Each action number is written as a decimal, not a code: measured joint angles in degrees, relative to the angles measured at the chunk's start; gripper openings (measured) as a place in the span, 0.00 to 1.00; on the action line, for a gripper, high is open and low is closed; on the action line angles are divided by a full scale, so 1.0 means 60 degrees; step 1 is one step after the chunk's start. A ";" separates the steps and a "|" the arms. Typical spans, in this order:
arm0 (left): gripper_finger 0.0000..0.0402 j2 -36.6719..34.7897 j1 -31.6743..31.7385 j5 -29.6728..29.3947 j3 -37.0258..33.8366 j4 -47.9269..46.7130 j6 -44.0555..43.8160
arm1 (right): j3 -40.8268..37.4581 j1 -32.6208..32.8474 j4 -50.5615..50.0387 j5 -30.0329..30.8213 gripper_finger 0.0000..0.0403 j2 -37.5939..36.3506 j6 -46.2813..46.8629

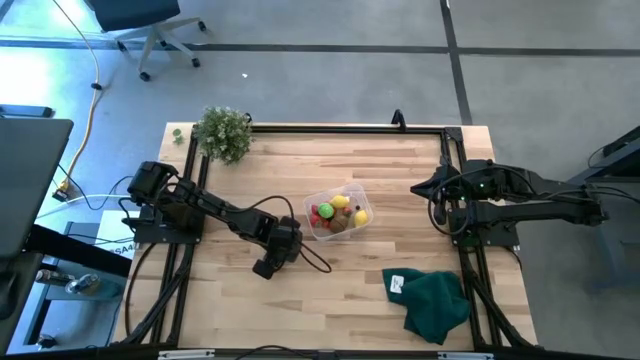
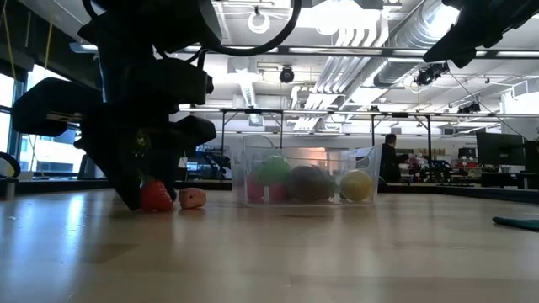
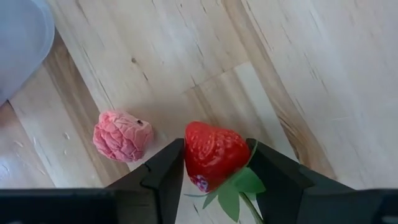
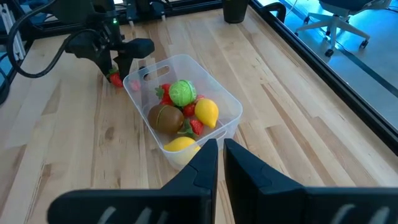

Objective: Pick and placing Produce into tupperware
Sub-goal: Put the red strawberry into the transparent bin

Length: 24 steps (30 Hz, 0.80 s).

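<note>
While the left gripper (image 3: 214, 177) sits low on the worktop (image 1: 330, 290), its fingers (image 3: 165, 177) pinch a strawberry (image 3: 212, 155) beside a pink piece (image 3: 122, 135), just left of the tub (image 1: 338, 212) of produce (image 4: 183, 93). Farther right, the right gripper (image 4: 221, 152) waits, fingers pressed together.

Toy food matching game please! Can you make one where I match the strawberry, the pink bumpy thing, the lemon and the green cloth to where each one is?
Things:
1. strawberry
2. pink bumpy piece
3. lemon
4. green cloth

Places:
A. inside the clear tub
B. between the left gripper fingers
C. near the table's front edge on the right arm's side
D. on the bare wood beside the strawberry

Pairs: 1-B, 2-D, 3-A, 4-C
</note>
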 joint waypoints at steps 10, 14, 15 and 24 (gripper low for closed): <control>0.41 0.0000 -0.0004 0.0034 0.0000 0.0224 -0.0074 | 0.0000 0.0000 -0.0004 -0.0003 0.05 0.0000 -0.0003; 0.44 0.0000 -0.0004 0.0256 0.0000 0.0221 -0.0332 | -0.0001 0.0003 -0.0003 -0.0004 0.05 0.0000 0.0000; 0.44 0.0000 -0.0004 0.0285 0.0000 0.0221 -0.0386 | -0.0001 0.0004 0.0000 -0.0003 0.05 0.0003 -0.0004; 0.53 0.0000 -0.0004 0.0321 0.0000 0.0221 -0.0998 | -0.0001 0.0002 0.0000 -0.0003 0.05 0.0000 0.0000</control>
